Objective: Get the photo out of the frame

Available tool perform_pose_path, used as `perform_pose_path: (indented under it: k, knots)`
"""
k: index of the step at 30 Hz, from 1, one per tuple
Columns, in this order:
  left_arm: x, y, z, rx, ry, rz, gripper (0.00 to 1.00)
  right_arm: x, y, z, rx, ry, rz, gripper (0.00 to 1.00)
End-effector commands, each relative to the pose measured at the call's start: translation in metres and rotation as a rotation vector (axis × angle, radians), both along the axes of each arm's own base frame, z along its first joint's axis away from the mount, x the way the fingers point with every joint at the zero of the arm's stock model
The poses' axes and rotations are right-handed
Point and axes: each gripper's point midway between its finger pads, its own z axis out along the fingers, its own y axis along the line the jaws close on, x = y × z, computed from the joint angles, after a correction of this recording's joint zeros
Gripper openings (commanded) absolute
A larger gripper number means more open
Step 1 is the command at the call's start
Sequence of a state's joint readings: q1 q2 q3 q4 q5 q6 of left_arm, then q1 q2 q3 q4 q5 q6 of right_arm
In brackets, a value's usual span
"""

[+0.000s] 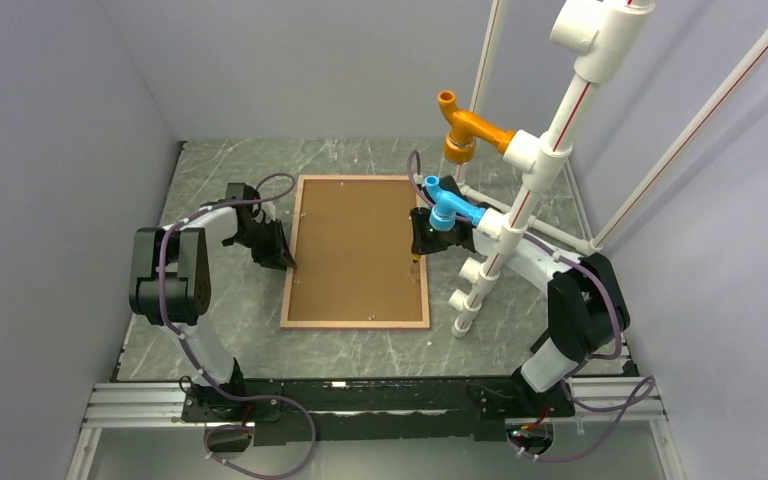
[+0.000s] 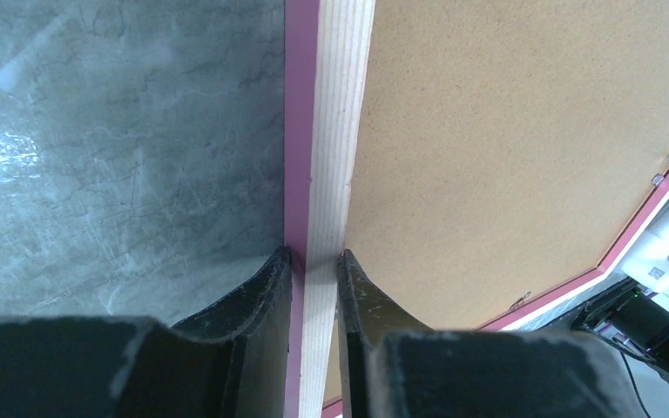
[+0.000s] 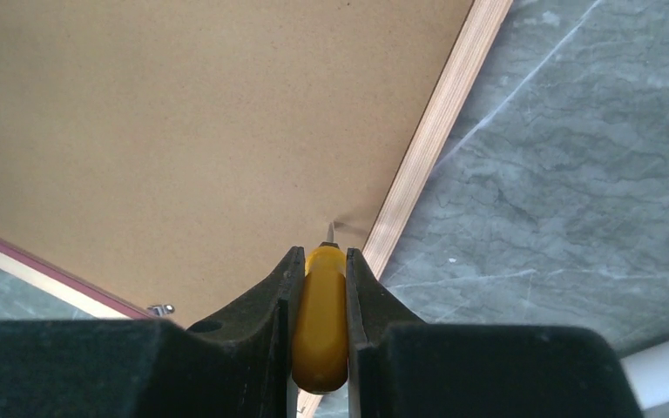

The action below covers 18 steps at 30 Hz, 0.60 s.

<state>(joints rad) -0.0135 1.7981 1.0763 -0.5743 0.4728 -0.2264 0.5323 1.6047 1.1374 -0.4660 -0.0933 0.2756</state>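
Left tool [image 2: 314,259] pinches the frame [image 2: 335,131] at its edge.

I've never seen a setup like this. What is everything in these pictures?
frame: one, pink edge with pale wood back, lying back-up mid-table.
backing board: one, brown, filling the frame.
metal tabs: at least two, silver, at the board's edge.
yellow-handled tool: one, tip at the board's right edge.
pipe stand: one, white, right of the frame.
orange fitting: one, on the stand.
blue fitting: one, on the stand, lower.
table: one, grey marbled.
left gripper: black, shut on the frame's left edge.
right gripper: black, shut on the tool's handle.
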Motion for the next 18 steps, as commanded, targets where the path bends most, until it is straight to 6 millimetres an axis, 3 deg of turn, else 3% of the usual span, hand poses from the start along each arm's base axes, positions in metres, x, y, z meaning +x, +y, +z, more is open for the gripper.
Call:
perform_pose_path:
  k: [1,18]
  knots:
    - [-0.001,-0.009,0.003,-0.032,0.012,-0.014,0.00,0.002,-0.012,0.006,-0.086,-0.018,-0.020,0.00]
    - [0.000,-0.008,0.001,-0.027,0.021,-0.013,0.00,-0.030,-0.021,-0.002,-0.174,0.069,0.018,0.00]
